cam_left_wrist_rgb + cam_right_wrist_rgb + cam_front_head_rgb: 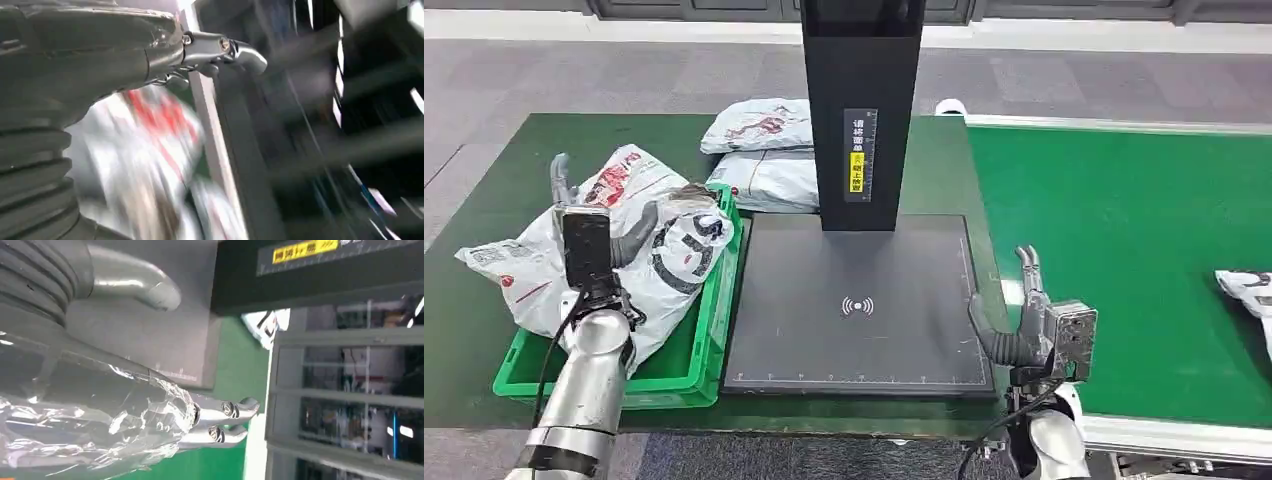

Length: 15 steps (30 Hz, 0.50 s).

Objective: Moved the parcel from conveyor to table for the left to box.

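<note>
Blurred: the left wrist view is smeared; red-and-white print of a bag and, more clearly, the grey hand can be made out there.
Cut off: a white parcel [1249, 292] on the green conveyor [1124, 250] runs out of the head view at the right edge, so its full shape cannot be told.
Hidden: the left hand [609, 225] and its wrist camera cover the middle of the large parcel [639, 235]; the black post [861, 110] of the scanner hides part of the two stacked parcels [764, 155] behind it.
Large parcel: white bag with red and black print, lying in and over the green crate [709, 330] at the left of the desk [484, 330], its left end hanging out over the crate's rim onto the green surface.
Left hand: over the large parcel, thumb lying across the crumpled top and one finger raised clear; it is not gripping the bag.
Right hand [1019, 320]: fingers apart and pointing up, holding nothing, at the gap between the scanner plate [854, 300] and the conveyor; in the right wrist view a clear film wraps its back.
Parcel on conveyor: well apart from the right hand, far to its right.
Stacked parcels: on the desk beyond the crate, just beside the post.
</note>
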Tool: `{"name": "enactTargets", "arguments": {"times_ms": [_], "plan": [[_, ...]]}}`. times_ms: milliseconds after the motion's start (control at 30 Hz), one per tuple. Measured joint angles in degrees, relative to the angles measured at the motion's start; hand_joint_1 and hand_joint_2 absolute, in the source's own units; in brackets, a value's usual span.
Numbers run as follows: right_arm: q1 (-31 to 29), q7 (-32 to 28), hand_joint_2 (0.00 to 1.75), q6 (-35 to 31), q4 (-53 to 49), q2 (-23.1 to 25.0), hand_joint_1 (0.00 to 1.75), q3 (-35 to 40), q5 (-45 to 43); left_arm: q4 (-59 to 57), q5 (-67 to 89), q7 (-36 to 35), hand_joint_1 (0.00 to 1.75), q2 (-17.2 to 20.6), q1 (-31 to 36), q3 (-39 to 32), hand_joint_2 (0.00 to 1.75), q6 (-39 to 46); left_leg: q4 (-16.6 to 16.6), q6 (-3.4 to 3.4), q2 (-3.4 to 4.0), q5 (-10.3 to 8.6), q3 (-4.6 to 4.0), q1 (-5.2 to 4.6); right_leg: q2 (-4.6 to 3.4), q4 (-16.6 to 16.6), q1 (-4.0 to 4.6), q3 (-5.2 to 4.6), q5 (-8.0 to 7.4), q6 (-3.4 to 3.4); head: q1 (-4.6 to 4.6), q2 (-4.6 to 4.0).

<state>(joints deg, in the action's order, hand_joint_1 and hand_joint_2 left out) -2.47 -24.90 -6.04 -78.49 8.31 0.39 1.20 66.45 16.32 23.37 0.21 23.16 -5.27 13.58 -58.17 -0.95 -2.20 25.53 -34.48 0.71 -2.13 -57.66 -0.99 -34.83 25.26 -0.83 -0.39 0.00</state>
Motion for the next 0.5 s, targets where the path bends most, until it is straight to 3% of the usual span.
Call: {"name": "enactTargets", "arguments": {"times_ms": [67,233,500], "plan": [[-0.8,0.0,1.75,-1.3,0.6,0.0,0.00,0.0,1.4,0.6,-3.0,0.7,0.00,-1.9,0.1,1.3,1.75,-4.4,0.0,0.01,0.00,0.01,-0.01,-0.01,-0.01,0.0,-0.05,-0.01,0.00,-0.01,0.00,0.00],[-4.7,0.2,1.75,-5.2,4.9,-0.6,0.00,-0.1,6.2,-0.7,-5.8,3.1,0.00,-5.9,0.6,7.3,1.75,-5.7,0.0,0.04,0.02,0.00,0.00,-0.10,-0.05,0.0,-0.14,0.00,-0.06,-0.09,0.00,0.00],[-6.0,0.1,1.75,-5.7,8.0,-1.1,0.00,-1.0,7.2,-2.5,-6.9,3.9,0.00,-7.2,0.7,11.9,1.75,-5.8,0.0,0.03,0.03,0.01,0.00,-0.15,-0.06,0.0,-0.02,-0.01,-0.05,-0.07,0.00,0.00]]}}
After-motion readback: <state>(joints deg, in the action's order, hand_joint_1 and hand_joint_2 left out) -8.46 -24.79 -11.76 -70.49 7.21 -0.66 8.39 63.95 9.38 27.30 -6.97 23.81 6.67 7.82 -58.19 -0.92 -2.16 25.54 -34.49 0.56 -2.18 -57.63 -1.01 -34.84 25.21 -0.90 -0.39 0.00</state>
